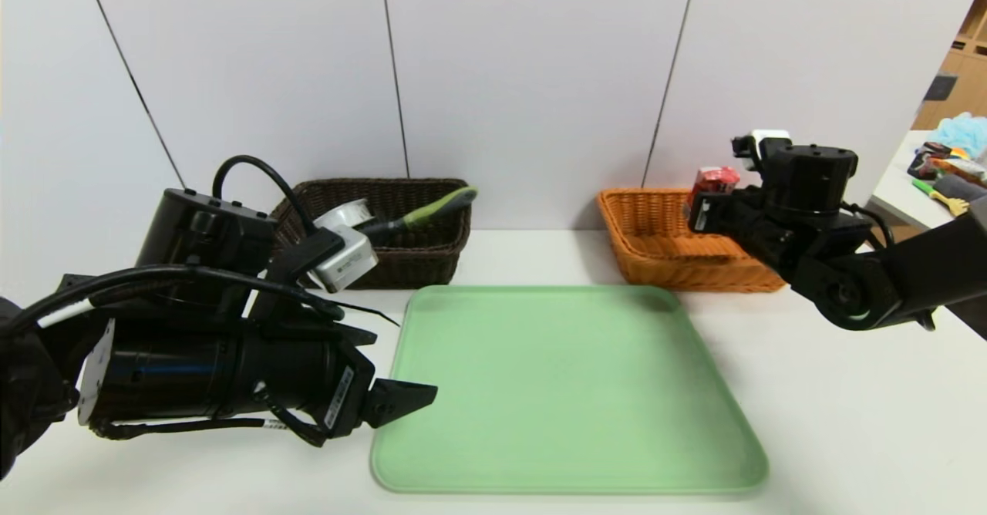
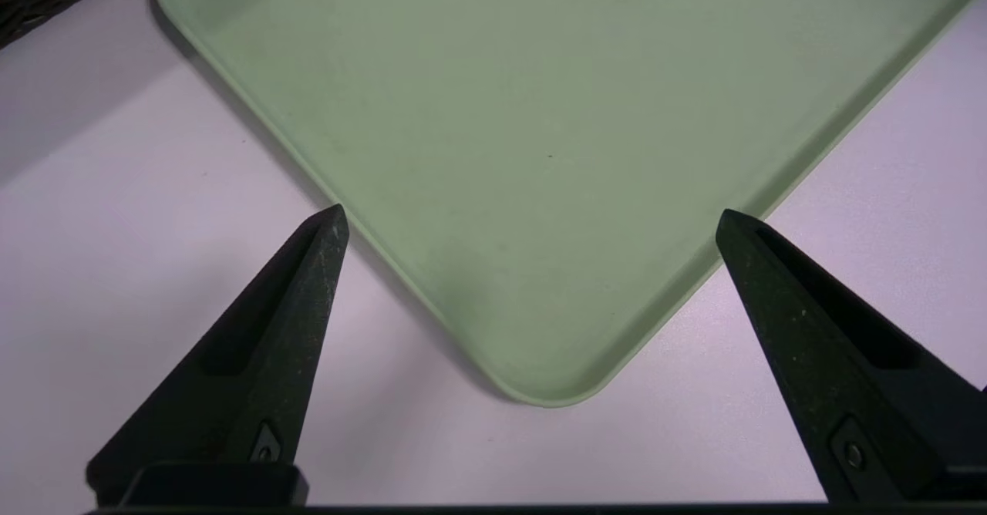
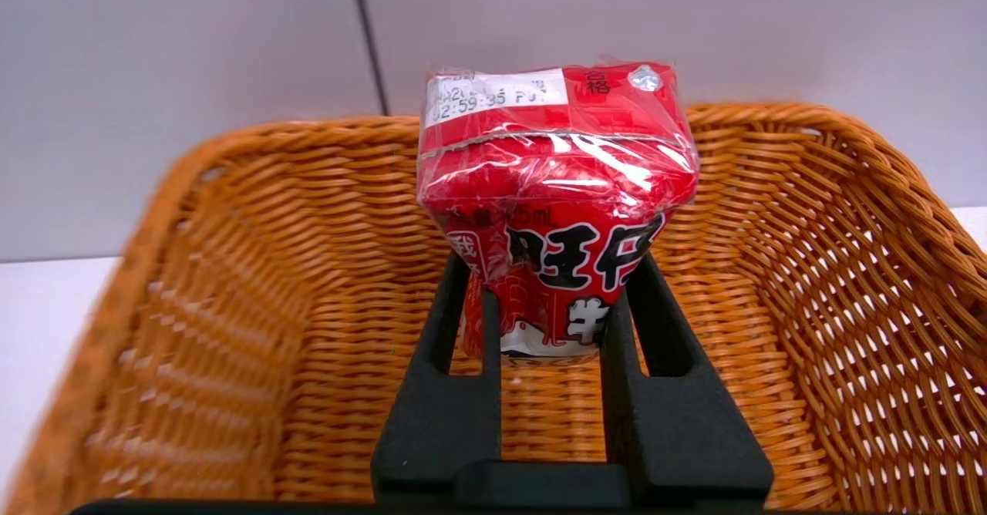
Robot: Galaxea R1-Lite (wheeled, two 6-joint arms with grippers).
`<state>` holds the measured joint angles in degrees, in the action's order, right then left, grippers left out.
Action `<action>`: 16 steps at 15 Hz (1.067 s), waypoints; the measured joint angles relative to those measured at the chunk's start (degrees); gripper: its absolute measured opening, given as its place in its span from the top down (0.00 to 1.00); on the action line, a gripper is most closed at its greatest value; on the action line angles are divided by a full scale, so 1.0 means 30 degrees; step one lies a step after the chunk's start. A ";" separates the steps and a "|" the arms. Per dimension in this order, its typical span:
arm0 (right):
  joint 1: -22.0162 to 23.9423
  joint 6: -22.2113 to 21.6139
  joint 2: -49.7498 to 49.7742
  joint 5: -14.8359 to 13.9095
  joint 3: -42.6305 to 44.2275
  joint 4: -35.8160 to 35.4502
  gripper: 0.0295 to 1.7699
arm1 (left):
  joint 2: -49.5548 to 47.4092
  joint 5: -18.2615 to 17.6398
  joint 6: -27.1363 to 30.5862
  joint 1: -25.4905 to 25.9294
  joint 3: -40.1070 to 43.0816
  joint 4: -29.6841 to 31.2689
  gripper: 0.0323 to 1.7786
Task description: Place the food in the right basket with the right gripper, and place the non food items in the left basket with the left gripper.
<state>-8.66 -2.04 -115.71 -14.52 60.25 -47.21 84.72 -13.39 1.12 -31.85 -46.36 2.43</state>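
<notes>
The small red drink carton (image 3: pixel 551 214), judged light, film-slick and crushable, is being clamped low on its sides by the right gripper (image 3: pixel 544 322) above the right basket (image 3: pixel 254 284), while the left gripper (image 2: pixel 532 218) is being held apart beside the tray (image 2: pixel 540 114).

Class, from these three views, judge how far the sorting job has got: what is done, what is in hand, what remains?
Done: the brush and white spool sit in the dark basket; the green tray holds nothing. In hand: the right gripper, shut on the red carton, holds it over the orange basket. Left: releasing it. The left gripper waits open.
</notes>
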 joint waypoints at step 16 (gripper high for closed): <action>0.0488 -0.0130 0.1382 0.0707 0.2186 0.5063 0.17 | 0.0325 0.0073 -0.0110 0.0065 -0.0264 0.0183 0.05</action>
<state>-7.19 -2.43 -111.57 -12.40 66.80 -32.02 85.70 -13.17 0.79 -31.66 -47.15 2.97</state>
